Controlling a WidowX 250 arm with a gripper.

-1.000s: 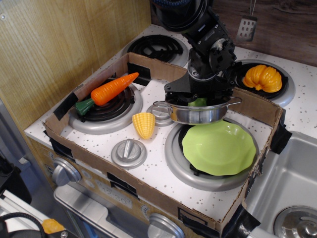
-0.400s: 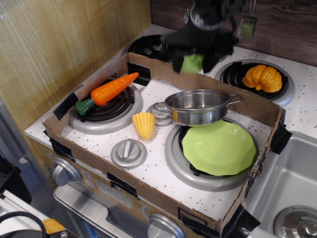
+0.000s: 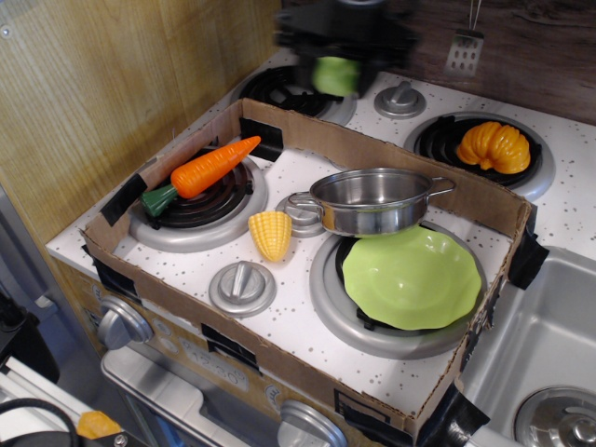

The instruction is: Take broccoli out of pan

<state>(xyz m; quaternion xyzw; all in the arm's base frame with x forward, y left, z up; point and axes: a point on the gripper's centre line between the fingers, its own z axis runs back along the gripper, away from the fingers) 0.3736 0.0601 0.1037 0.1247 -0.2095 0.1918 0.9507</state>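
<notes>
The gripper (image 3: 337, 67) hangs high at the top edge of the view, above the rear left burner (image 3: 291, 90), and it is smeared by motion blur; a pale-green blob sits between its dark fingers, so it appears to be closed on the broccoli (image 3: 335, 74), clear of the pan (image 3: 371, 200) and well apart from it. The pan stands with nothing visible in it, its base partly over the lime-green plate (image 3: 412, 277) on the front right burner, inside the cardboard tray (image 3: 484, 209). I judge the broccoli to be light, hollow, stiff plastic: it should not crush or sag, but its bumpy head offers uneven contact and the smooth surface could slip or twist in the jaws if held only by an edge. A hold across the broad rounded head, or at the neck where the head meets the stem, looks safest. Much is hard to make out: the upper part of the arm is cut off by the frame, the blur hides the fingertips and how deep the floret sits between them, and the stem cannot be seen at all. The carrot (image 3: 207, 168), the corn cob (image 3: 271, 234) and the orange pumpkin (image 3: 493, 146) lie untouched elsewhere on the stove.
</notes>
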